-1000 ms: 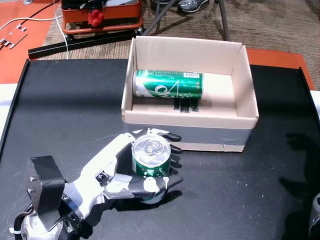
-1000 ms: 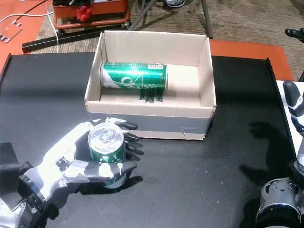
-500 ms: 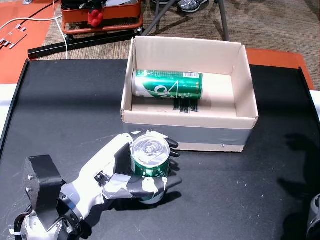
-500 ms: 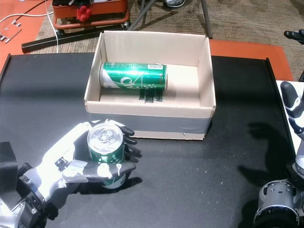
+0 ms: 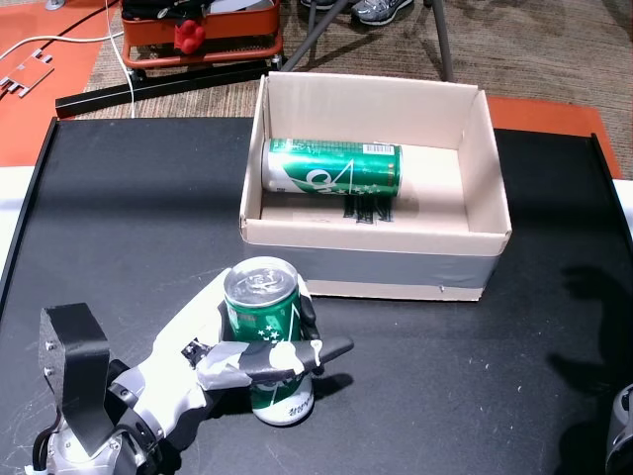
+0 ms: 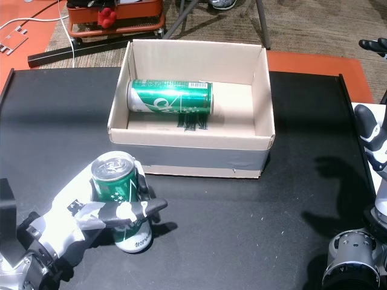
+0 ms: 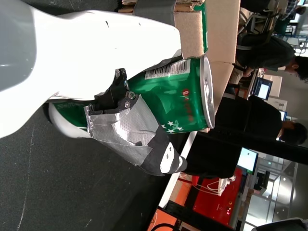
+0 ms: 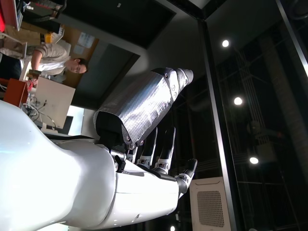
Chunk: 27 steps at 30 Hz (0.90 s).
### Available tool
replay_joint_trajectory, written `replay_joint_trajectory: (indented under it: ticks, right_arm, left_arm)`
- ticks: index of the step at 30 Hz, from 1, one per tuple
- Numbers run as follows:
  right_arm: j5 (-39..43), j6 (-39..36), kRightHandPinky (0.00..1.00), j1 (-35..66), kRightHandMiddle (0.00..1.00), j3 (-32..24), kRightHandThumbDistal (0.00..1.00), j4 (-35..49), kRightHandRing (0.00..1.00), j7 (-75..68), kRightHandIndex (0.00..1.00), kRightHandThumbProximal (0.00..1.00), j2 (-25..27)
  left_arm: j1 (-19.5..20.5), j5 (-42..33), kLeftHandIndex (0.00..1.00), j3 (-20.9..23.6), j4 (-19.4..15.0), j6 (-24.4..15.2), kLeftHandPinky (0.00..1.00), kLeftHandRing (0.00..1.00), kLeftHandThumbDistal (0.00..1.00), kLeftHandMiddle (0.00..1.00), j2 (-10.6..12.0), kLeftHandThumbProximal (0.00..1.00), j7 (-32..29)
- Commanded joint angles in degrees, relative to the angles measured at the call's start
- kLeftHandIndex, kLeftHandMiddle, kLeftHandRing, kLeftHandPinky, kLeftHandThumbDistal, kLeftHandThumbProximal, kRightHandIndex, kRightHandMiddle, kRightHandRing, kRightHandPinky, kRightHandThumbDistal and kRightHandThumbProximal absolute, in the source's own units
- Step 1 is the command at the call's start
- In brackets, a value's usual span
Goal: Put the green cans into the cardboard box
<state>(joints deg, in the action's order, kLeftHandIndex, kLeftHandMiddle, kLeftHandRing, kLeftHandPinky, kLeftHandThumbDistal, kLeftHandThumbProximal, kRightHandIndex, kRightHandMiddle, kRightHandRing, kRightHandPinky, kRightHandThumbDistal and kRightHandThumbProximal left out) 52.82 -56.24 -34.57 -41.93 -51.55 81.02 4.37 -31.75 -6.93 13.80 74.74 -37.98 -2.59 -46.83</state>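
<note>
L hand (image 5: 213, 361) gripped green can (image 5: 265, 341), upright, near worktop's (image 5: 119, 218) front, just left of the middle.
2nd can (image 5: 333, 166) lay on its side in cardboard box (image 5: 371, 252) at worktop's back edge; R hand (image 8: 149, 144) up in air, fingers apart, empty.

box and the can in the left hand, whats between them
Only bare black table and then the cardboard box's taped front wall separate it from the held can in the left hand; both head views show it.

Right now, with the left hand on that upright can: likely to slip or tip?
Slip seems possible: the can is smooth metal, and the left hand wraps only its middle. Being tall with a narrow base, it may tip. The boxed can could roll.
</note>
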Motion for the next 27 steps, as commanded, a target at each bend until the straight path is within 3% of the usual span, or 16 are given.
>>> replay_joint_trajectory:
  ticks: [1,9,17,22,25,27]
  right_arm:
    - [-0.1,0.0,0.88,0.7,0.56,0.1,1.0,0.2,0.62,-0.3,0.57,0.65,0.0]
    - [0.0,0.2,0.89,0.3,0.55,-0.1,1.0,-0.4,0.62,0.3,0.56,0.65,0.2]
    - [0.2,-0.2,0.88,0.0,0.56,-0.3,1.0,-1.3,0.62,0.9,0.58,0.67,0.6]
    - [-0.2,-1.2,0.88,-0.3,0.55,-0.3,1.0,-2.1,0.62,0.8,0.57,0.68,0.5]
    - [-0.1,-1.3,0.88,-0.8,0.55,-0.3,1.0,-2.6,0.62,0.9,0.57,0.66,0.5]
    - [0.2,-1.4,0.88,-1.3,0.55,-0.4,1.0,-3.2,0.62,1.5,0.56,0.65,0.5]
  left_arm:
    - [0.4,-0.2,0.26,0.2,0.2,0.6,0.18,0.23,0.82,0.23,0.1,0.04,-0.4]
    - [0.4,0.5,0.26,-0.1,0.2,0.0,0.18,0.22,0.85,0.22,0.0,0.06,1.0]
    - [0.4,0.9,0.25,-0.5,0.2,-0.8,0.18,0.22,0.81,0.21,0.0,0.03,1.7]
    - [0.1,1.7,0.21,-1.3,0.1,-1.0,0.16,0.2,0.76,0.19,-0.4,0.0,3.4]
    - [-0.5,0.7,0.17,-0.9,-0.3,-1.4,0.15,0.18,0.65,0.16,-0.4,0.0,2.5]
    - [-1.3,-0.4,0.14,-0.2,-0.7,-1.6,0.14,0.16,0.63,0.14,-0.3,0.0,1.6]
